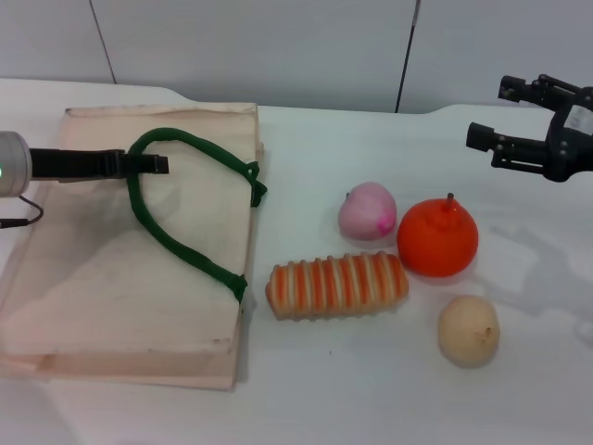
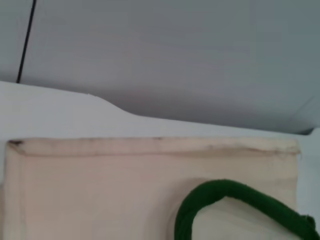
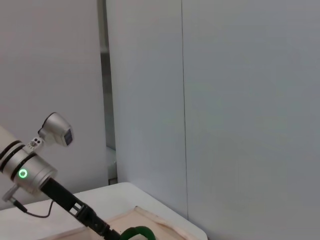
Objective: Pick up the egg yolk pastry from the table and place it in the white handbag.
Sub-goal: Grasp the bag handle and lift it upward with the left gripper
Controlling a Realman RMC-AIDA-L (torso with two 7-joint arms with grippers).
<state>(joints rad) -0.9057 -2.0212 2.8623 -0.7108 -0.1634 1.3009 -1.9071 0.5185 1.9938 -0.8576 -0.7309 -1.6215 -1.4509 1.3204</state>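
The egg yolk pastry (image 1: 469, 330), a small pale tan ball with a dimple, lies on the white table at the front right. The white handbag (image 1: 111, 278), a flat cream tote with green looped handles (image 1: 185, 250), lies at the left. It also shows in the left wrist view (image 2: 100, 190) with one handle (image 2: 230, 200). My left gripper (image 1: 153, 164) reaches in from the left over the bag and is shut on the top of a green handle. My right gripper (image 1: 486, 113) hangs open and empty above the table's far right, well behind the pastry.
An orange fruit (image 1: 437, 237), a pink peach-like ball (image 1: 367, 211) and a long orange-striped bread roll (image 1: 337, 285) lie between the bag and the pastry. A grey wall stands behind the table. The right wrist view shows my left arm (image 3: 30, 170).
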